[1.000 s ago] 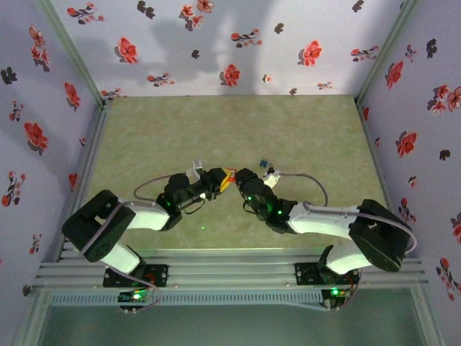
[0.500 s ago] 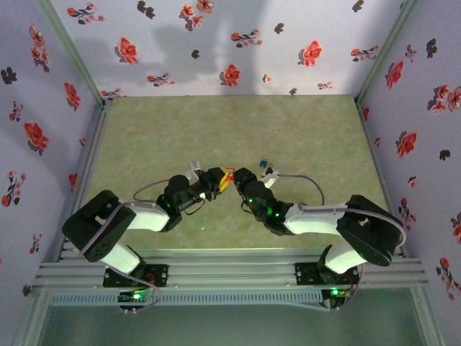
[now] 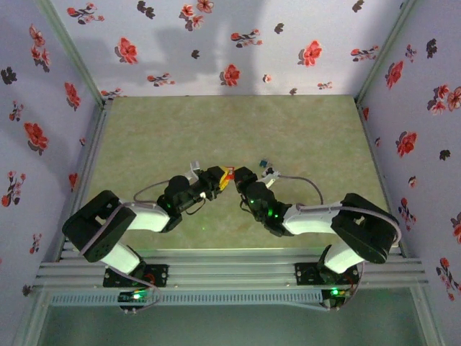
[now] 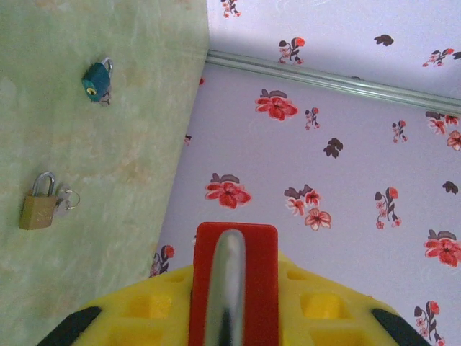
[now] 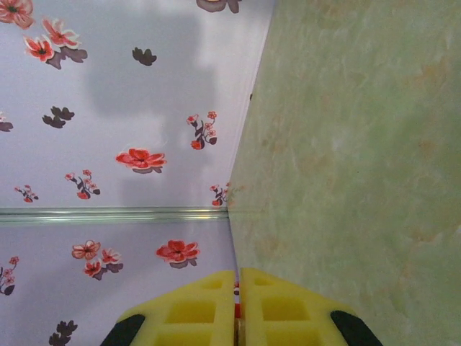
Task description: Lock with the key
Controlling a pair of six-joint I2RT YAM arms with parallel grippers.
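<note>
I see the red padlock [image 4: 234, 249] pinched between the yellow left fingers [image 4: 144, 306], its silver shackle [image 4: 227, 288] running edge-on down its middle.

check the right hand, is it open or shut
Shut. The right hand has its two yellow fingers pressed together in the wrist view, with just a thin seam between them.

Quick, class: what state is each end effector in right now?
Left end effector: closed on the red padlock.
Right end effector: closed; whether it holds anything cannot be told.
</note>
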